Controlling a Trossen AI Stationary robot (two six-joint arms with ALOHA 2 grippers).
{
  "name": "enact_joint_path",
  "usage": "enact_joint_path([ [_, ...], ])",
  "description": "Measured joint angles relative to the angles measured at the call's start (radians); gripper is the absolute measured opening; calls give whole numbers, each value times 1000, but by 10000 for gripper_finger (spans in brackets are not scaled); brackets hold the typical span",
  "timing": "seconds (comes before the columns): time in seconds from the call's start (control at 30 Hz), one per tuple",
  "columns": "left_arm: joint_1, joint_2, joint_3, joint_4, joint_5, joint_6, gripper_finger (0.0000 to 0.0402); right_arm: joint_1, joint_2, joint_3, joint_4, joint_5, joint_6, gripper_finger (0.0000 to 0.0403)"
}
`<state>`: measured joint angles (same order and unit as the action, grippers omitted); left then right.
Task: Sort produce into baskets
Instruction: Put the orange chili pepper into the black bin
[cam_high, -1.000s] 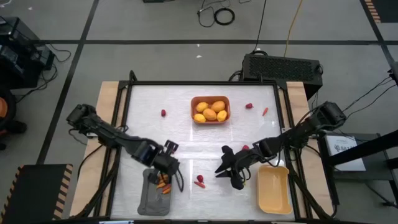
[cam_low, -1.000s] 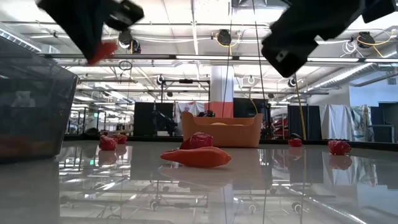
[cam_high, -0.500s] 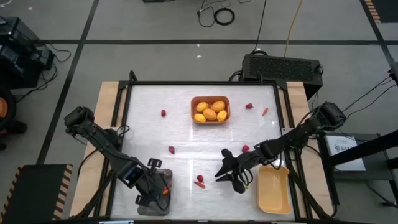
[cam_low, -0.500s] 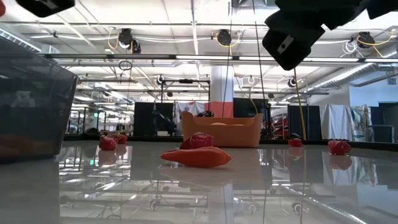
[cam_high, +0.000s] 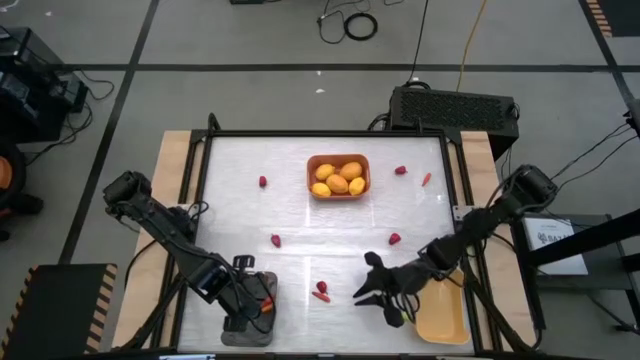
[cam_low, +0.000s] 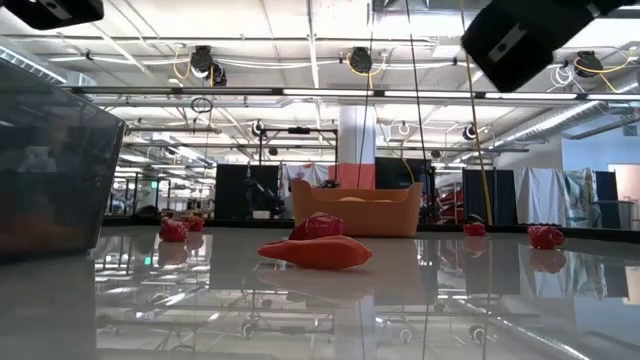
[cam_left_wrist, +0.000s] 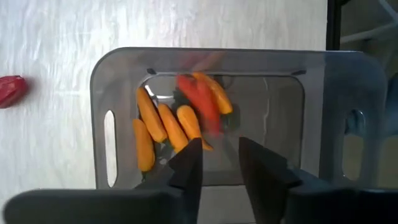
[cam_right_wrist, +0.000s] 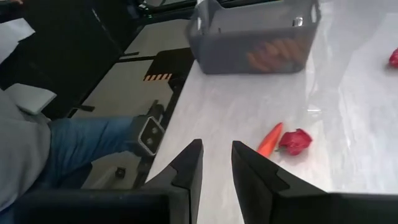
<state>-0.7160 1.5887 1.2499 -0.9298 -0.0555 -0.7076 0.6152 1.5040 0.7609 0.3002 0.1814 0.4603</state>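
My left gripper (cam_high: 250, 302) hangs open above the dark grey basket (cam_left_wrist: 217, 59) at the table's near left, fingers pointing down (cam_left_wrist: 221, 165). Several orange carrots (cam_left_wrist: 165, 124) lie in that basket; one redder carrot (cam_left_wrist: 202, 102) among them shows blurred. My right gripper (cam_high: 385, 297) hovers nearly closed and holding nothing near the front edge, beside the pale yellow basket (cam_high: 445, 318). A loose carrot (cam_right_wrist: 268, 140) and a red berry (cam_right_wrist: 295, 141) lie on the table between the two arms. The orange-brown basket (cam_high: 338, 190) holds several lemons (cam_high: 340, 178).
Loose red berries lie on the table (cam_high: 263, 182), (cam_high: 276, 240), (cam_high: 395, 238), (cam_high: 401, 170), and a small carrot (cam_high: 426, 180) lies at the far right. A seated person's leg (cam_right_wrist: 81, 143) shows beyond the table's near edge. The right arm crosses the yellow basket's far end.
My left gripper, carrying a red-orange carrot, has gone toward the table's near edge over the grey basket and rolled about its own axis; the carrot now shows in the basket, clear of the fingers. My right gripper has moved toward the near edge.
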Motion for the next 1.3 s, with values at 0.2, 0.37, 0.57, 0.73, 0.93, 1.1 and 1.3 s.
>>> enact_joint_path([
  [0.2,7,0,0,21,0,-70,144,31,0,0,13,31,10,77],
  [0.37,14,0,-1,217,-60,55,145,30,0,0,19,32,24,77],
  [0.57,55,3,-1,558,-183,334,145,30,0,0,31,33,27,77],
  [0.73,157,75,0,666,-118,438,145,30,0,0,30,33,51,77],
  [0.93,248,214,15,685,39,453,145,36,0,0,11,32,53,77],
  [1.1,274,310,30,682,121,461,145,36,0,0,-13,32,33,77],
  [1.3,279,370,29,671,169,488,145,36,0,0,-29,31,13,77],
])
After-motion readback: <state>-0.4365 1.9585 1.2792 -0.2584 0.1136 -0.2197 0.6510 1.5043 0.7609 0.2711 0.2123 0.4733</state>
